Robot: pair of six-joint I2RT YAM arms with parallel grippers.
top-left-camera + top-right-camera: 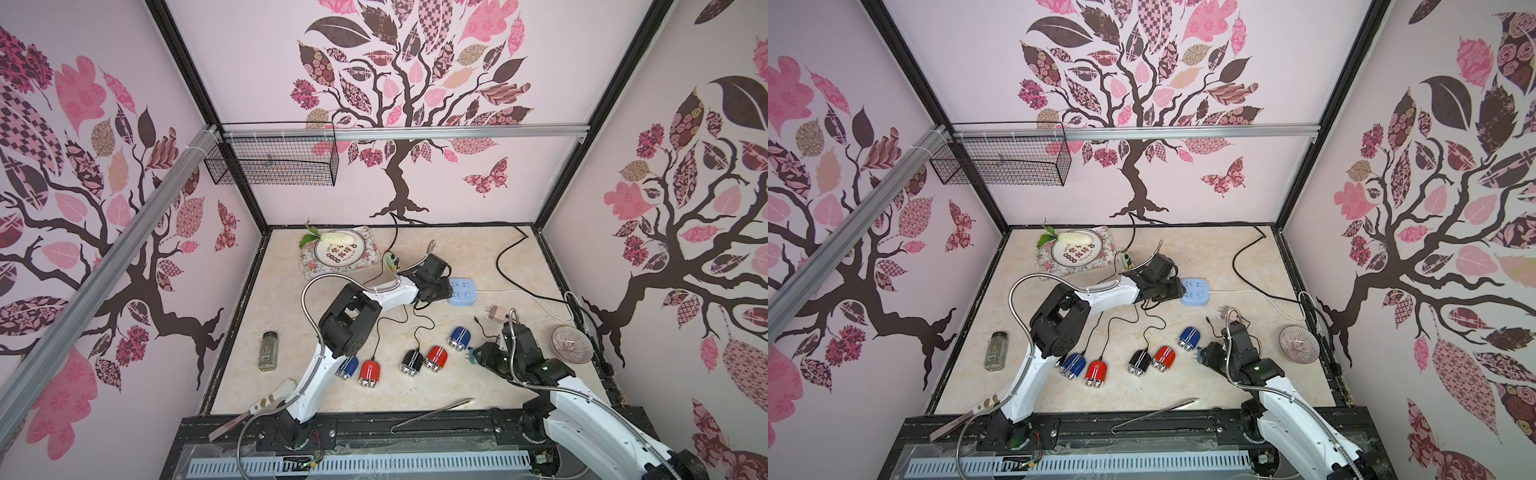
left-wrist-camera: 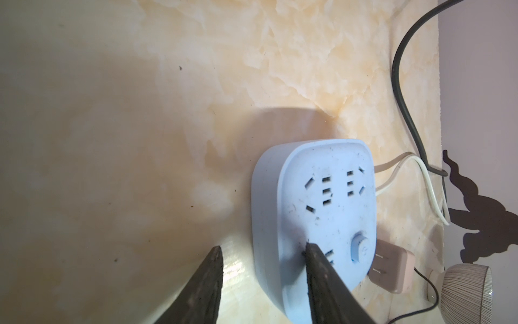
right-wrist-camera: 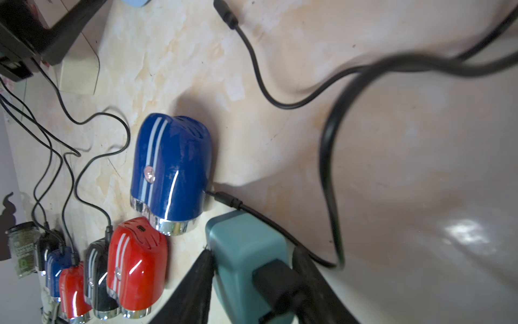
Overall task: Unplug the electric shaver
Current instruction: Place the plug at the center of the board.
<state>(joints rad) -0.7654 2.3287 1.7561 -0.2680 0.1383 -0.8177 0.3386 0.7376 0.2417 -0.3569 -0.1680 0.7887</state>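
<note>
Six glossy, dome-shaped shavers (image 1: 411,361) with white racing stripes and chrome heads line the marble-look bench (image 1: 415,395). At the row's right end, the blue shaver (image 3: 171,168) has a thin black cable (image 3: 227,199) lying unplugged at its side. On the right gripper (image 3: 253,252), the fingers (image 3: 196,283) flank the matte teal adapter (image 3: 244,246); I cannot tell whether they pinch it. On the left gripper (image 2: 263,246), the fingers (image 2: 319,269) stand apart, one tip on the pale-blue power strip (image 2: 322,196).

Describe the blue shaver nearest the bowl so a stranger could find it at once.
Find the pale blue power strip mid-table. Nearer the camera lie six shavers in a row; go to the end nearest the striped bowl. That shaver is blue with white stripes; the only other blue one lies beside the left arm.
</note>
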